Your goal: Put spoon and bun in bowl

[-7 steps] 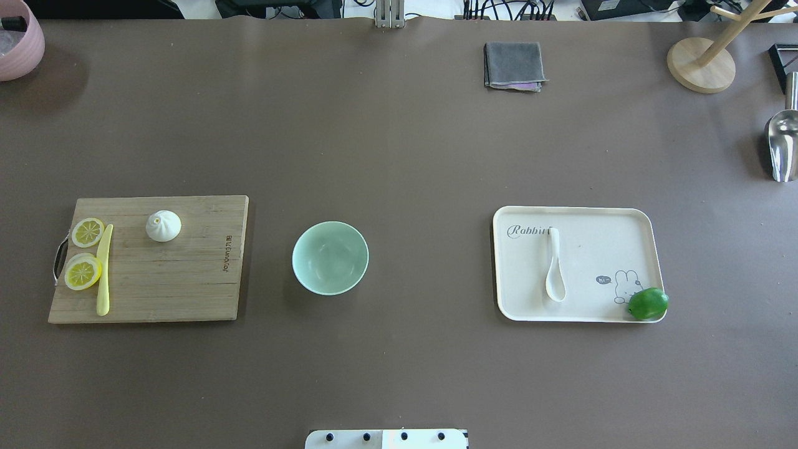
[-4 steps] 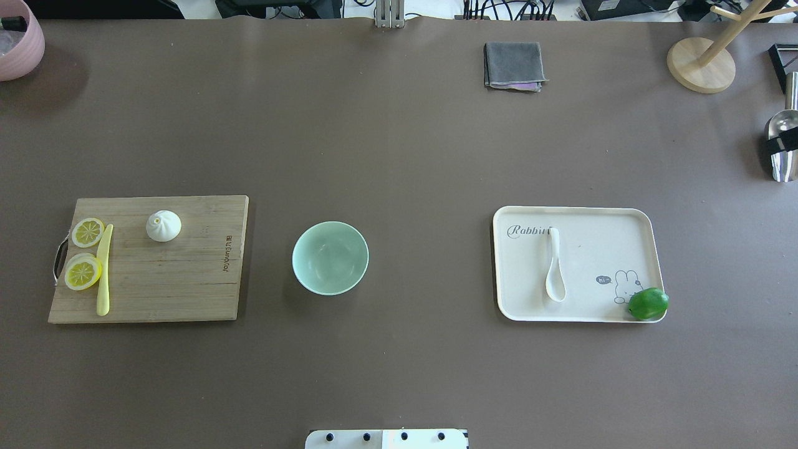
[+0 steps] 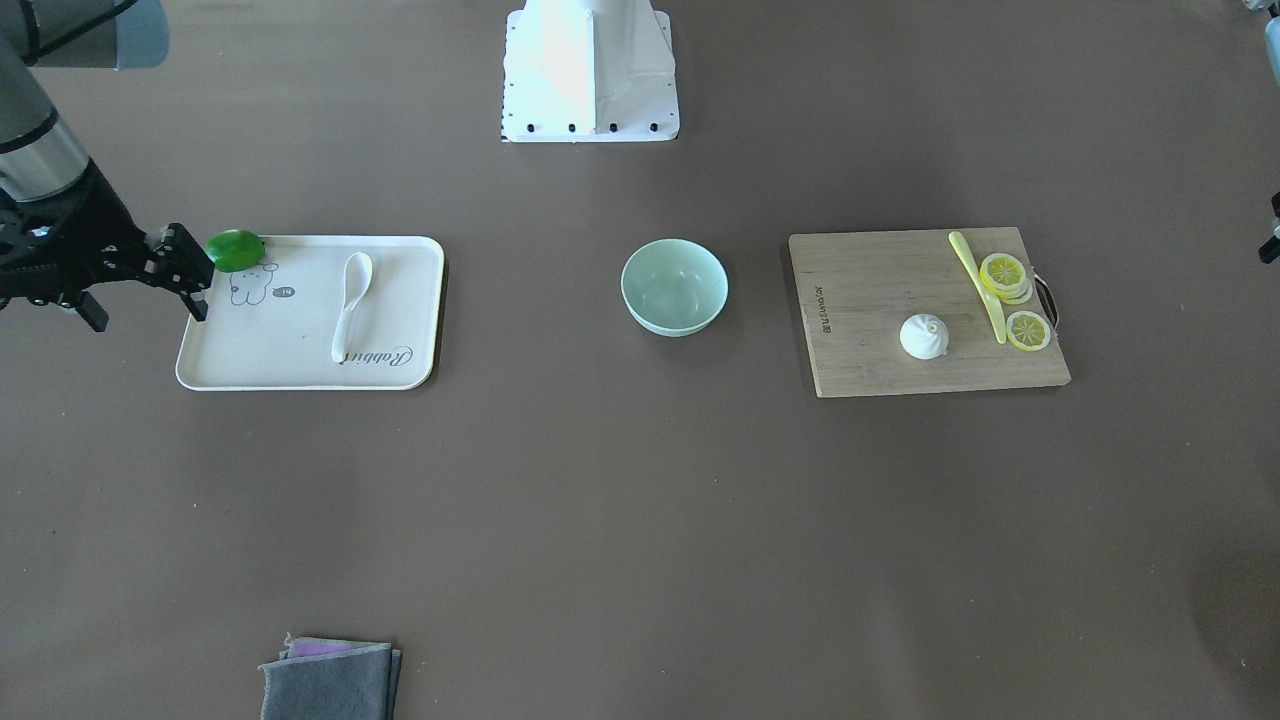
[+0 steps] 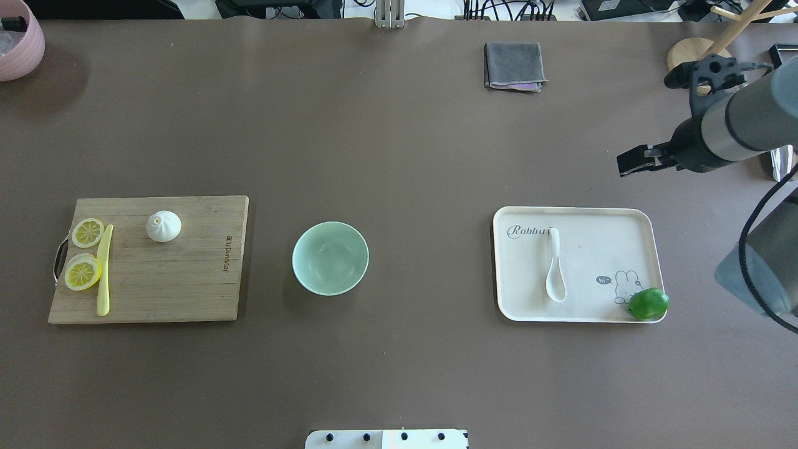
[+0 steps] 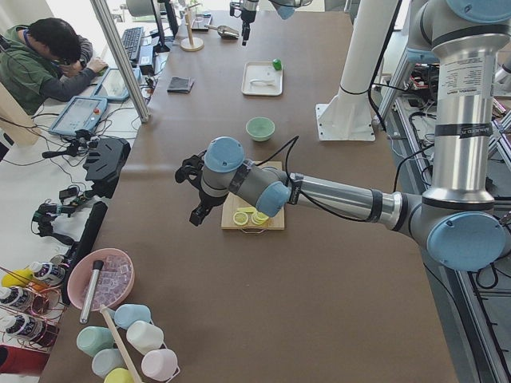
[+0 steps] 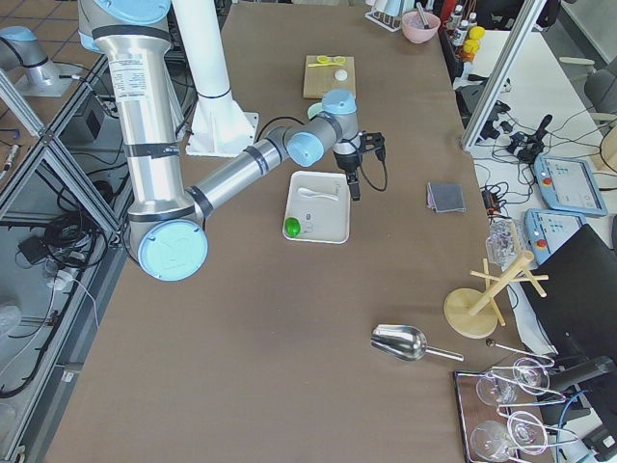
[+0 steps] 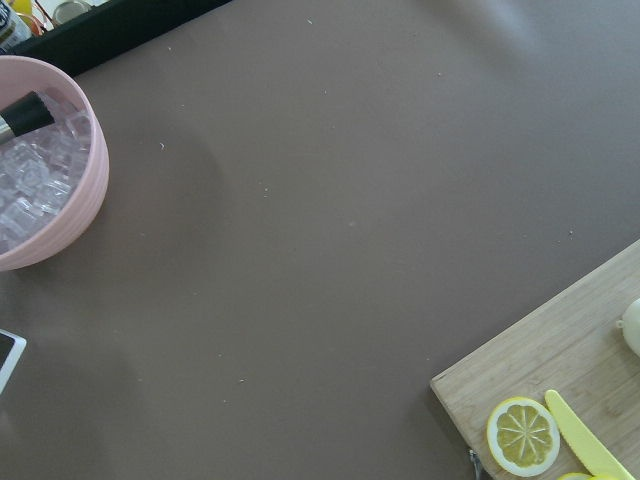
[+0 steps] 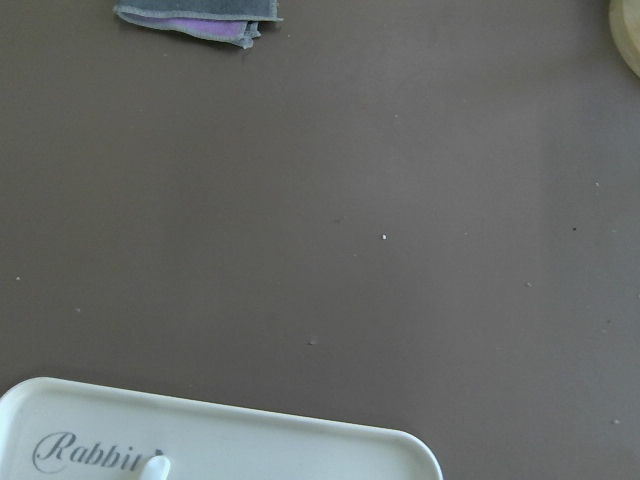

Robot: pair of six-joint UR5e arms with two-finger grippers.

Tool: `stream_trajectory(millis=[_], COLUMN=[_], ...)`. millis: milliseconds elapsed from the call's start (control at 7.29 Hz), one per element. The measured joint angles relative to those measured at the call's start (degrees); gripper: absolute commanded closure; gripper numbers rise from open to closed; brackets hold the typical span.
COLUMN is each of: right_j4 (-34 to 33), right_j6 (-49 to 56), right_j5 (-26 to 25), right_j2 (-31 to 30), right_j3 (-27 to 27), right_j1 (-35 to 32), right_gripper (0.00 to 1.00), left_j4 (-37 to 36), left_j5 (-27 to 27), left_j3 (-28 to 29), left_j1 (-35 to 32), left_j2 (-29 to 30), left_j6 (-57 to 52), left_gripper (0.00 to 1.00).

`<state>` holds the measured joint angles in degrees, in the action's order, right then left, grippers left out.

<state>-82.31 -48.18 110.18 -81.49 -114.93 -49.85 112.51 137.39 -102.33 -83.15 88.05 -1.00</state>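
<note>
The white soup spoon (image 4: 554,268) is lying flat in the cream Rabbit tray (image 4: 623,218) toward the worktop's right end, scoop pointing at the robot's edge. A green lime (image 4: 648,304) is sitting in the tray's near right corner. The steamed bun (image 4: 163,226) is resting on the bamboo cutting board (image 4: 187,287) toward the left end, near the lemon slices (image 4: 86,232) and yellow knife (image 4: 104,269). The mint bowl (image 4: 330,257) is waiting empty mid-table.

The right gripper (image 3: 150,320) is hovering off the tray's far right corner, jaws apart, carrying nothing. The left gripper (image 5: 190,195) is hanging between the board and the far left corner; I cannot tell how its jaws stand.

Watch the risks: that glossy, flat-lying spoon could squirt out of a pinch or drag the tray. Both arms reaching the bowl together could clash.
</note>
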Motion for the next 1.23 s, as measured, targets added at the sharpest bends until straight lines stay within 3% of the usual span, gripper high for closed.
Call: stream_trajectory(millis=[274,685,960,1234], right_j4=[6.02,11.13,11.43,11.41], right_j6=[-10.08,-20.41,-23.87,-24.69], right_j5=[-9.07,-18.85,-21.90,-23.49], right_j2=[1.15,1.97,1.65,1.08], right_j3=[3.32,7.65,8.05,8.30], right_j1=[9.37,18.89,21.99,23.19], right_gripper=[0.05,0.31,0.32,0.43], left_j4=[0.20,0.62,0.85,0.94], left_j5=[-0.02,-0.02,-0.02,-0.02], left_j3=[0.00,0.02,0.10,0.11], left_j1=[1.51,1.91,2.03,2.18], left_j2=[0.28,0.33,0.31,0.25], left_j6=[1.44,1.69,1.70,1.70], left_gripper=[0.01,0.01,0.01,0.01])
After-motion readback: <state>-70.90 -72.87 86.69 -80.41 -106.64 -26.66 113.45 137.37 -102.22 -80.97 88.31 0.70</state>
